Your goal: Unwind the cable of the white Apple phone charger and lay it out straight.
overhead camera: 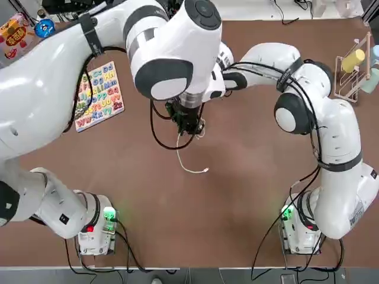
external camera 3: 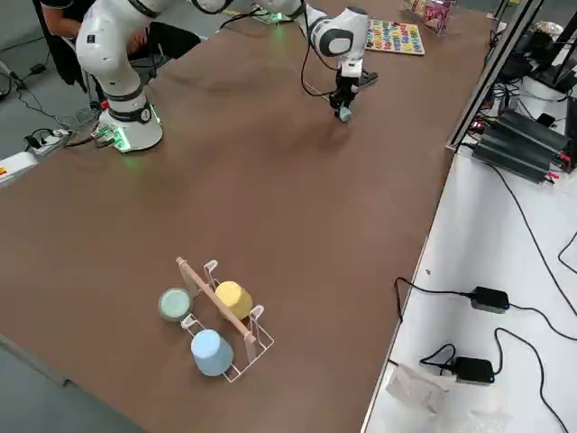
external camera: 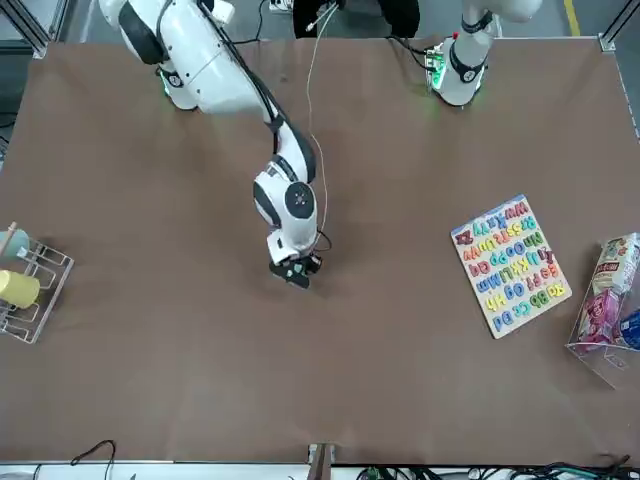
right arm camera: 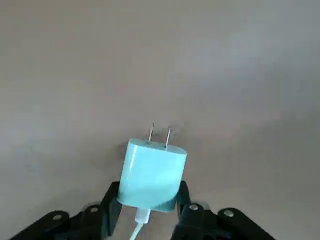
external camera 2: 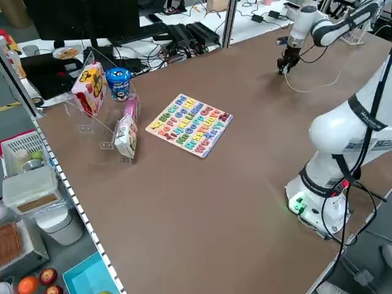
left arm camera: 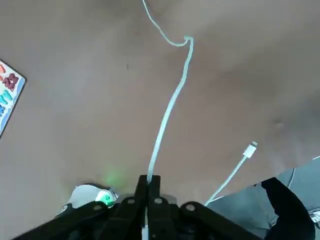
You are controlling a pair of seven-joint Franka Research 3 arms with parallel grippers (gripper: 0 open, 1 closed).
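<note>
The white Apple phone charger [right arm camera: 152,175] sat clamped between the right gripper's [right arm camera: 151,186] fingertips, prongs pointing away from it, above the table [external camera: 200,380]. From the plug's base the cable [left arm camera: 170,107] ran to the raised left gripper [left arm camera: 153,179], pinched between its closed fingers, the connector tip [left arm camera: 250,150] dangling near that gripper.

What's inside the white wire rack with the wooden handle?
The rack holds a yellow cup, a light blue one and a pale green one. The cups' insides are hidden.
</note>
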